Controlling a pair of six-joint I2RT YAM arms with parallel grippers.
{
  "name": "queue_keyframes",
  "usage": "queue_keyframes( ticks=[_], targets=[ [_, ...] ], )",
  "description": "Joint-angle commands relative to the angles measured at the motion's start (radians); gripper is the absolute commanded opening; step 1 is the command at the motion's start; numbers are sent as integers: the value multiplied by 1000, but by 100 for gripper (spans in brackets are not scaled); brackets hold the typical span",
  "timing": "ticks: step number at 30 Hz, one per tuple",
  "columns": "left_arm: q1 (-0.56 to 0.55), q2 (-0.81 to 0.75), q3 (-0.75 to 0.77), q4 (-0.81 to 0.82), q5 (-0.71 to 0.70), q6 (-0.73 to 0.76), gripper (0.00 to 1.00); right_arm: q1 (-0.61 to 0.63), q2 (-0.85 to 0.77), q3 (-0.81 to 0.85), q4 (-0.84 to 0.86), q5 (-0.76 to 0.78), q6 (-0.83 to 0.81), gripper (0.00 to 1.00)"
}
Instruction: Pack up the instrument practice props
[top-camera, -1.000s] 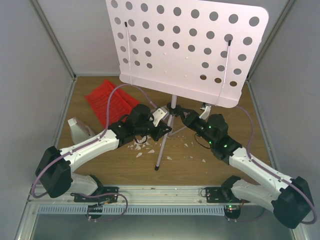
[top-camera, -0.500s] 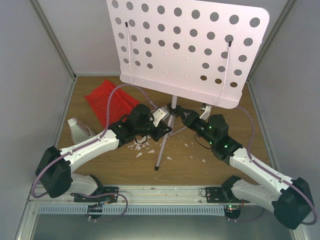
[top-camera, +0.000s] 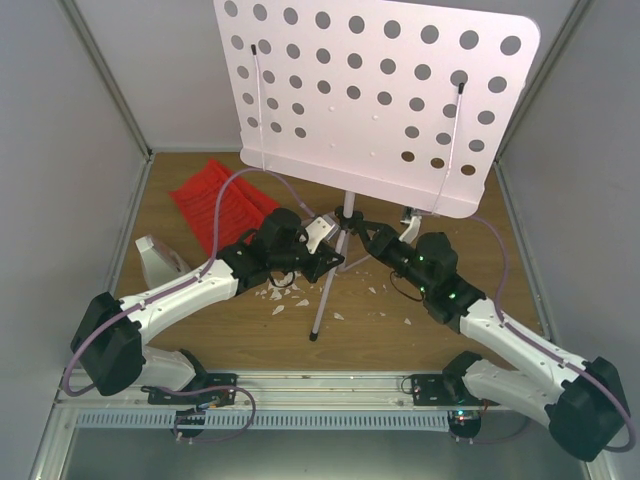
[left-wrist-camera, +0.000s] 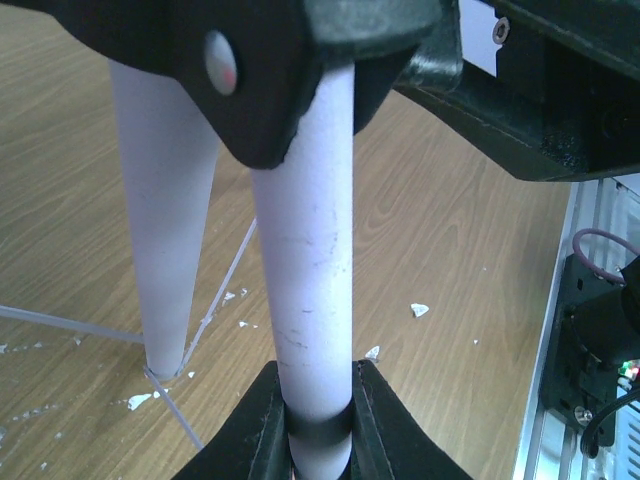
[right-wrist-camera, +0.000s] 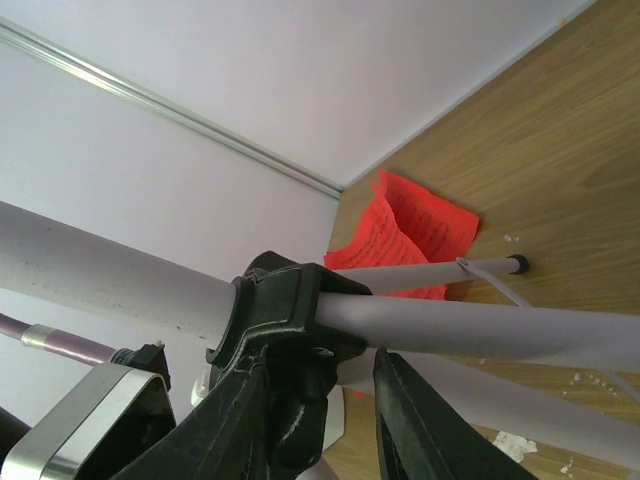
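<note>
Silver tube of the music stand sits pinched in the left jaws, the right jaws loosely spread round its black collar, while red sheets and metronome lie left of both, nothing packed yet.

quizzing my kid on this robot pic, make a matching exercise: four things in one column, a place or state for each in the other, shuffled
Things:
1. music-stand plate
2. red ribbed sheets
3. metronome
4. left gripper

Places or states:
a. lying flat, far left
b. clamped on the silver stand tube
c. raised high, full of round holes
d. white, near left edge

Pairs: 1-c, 2-a, 3-d, 4-b
</note>
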Motion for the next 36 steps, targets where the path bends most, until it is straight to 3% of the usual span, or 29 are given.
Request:
queue_keyframes(
  ticks=[1, 10, 13, 17, 22, 26, 36],
  targets=[
    [-27, 1, 14, 13, 31, 72, 0, 7, -13, -38, -4, -22, 20, 31],
    [-28, 1, 15, 13, 31, 72, 0, 8, -10, -42, 21, -37, 24, 25],
    [-28, 0, 16, 12, 30, 73, 0, 6, -10, -42, 28, -43, 21, 19],
    [-28, 0, 16, 11, 30, 73, 0, 7, -9, -43, 37, -43, -8, 2],
    [-28, -3, 14, 11, 29, 73, 0, 7, -6, -42, 16, -26, -85, 1],
    [-30, -2, 14, 12, 28, 72, 0, 7, -8, -21, -29, -14, -250, 0],
    [-33, 5, 14, 12, 33, 70, 0, 33, -7, 70, -183, 58, -836, 0]
  ],
)
